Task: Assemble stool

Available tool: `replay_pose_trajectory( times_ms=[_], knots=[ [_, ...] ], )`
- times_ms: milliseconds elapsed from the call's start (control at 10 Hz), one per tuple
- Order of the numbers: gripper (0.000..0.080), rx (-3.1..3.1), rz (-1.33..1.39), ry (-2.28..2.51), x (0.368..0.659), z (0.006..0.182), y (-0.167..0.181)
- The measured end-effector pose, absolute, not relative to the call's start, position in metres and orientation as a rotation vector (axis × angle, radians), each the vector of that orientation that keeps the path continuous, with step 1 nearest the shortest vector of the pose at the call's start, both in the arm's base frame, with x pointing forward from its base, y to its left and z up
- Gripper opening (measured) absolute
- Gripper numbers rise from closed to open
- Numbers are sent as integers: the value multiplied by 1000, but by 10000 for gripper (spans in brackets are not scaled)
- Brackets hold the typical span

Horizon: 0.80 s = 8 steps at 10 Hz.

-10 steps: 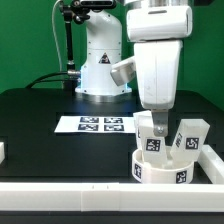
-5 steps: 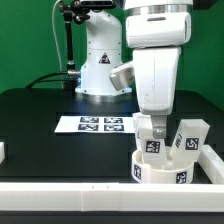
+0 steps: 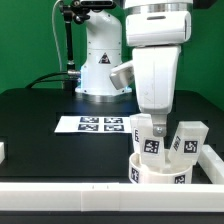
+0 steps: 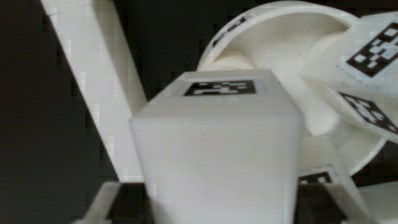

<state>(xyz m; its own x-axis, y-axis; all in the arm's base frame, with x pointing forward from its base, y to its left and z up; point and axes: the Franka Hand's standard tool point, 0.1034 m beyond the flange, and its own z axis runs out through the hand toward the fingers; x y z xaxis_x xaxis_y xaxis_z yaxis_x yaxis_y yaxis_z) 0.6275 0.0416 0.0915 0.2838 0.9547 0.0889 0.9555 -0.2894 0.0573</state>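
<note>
Gripper [image 3: 152, 118] fingers are closed on a white block leg [image 3: 149, 136], which stands upright and is held from above, its lower end inside the round seat [image 3: 158, 170]. The seat rests on the black table [image 3: 40, 120] beside the white border rail [image 3: 90, 193], at the exterior view's right; a second leg [image 3: 188, 140] stands in it. The marker board [image 3: 92, 125] lies flat nearby.

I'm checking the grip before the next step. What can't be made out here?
- Far gripper fingertip: exterior view, hidden behind the held leg.
- Leg's upper end: wrist view, cut off by the frame edge; lower end: exterior view, hidden behind the seat wall.
- Seat's full ring: wrist view, blocked by the leg.
- Tag patterns: exterior view, too small to read.
</note>
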Motion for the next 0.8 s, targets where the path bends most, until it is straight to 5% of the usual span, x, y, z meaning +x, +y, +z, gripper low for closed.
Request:
replay_pose_trajectory(
  times_ms=[800],
  knots=[
    [347,-2952,-182,-841,628,91,42]
  ],
)
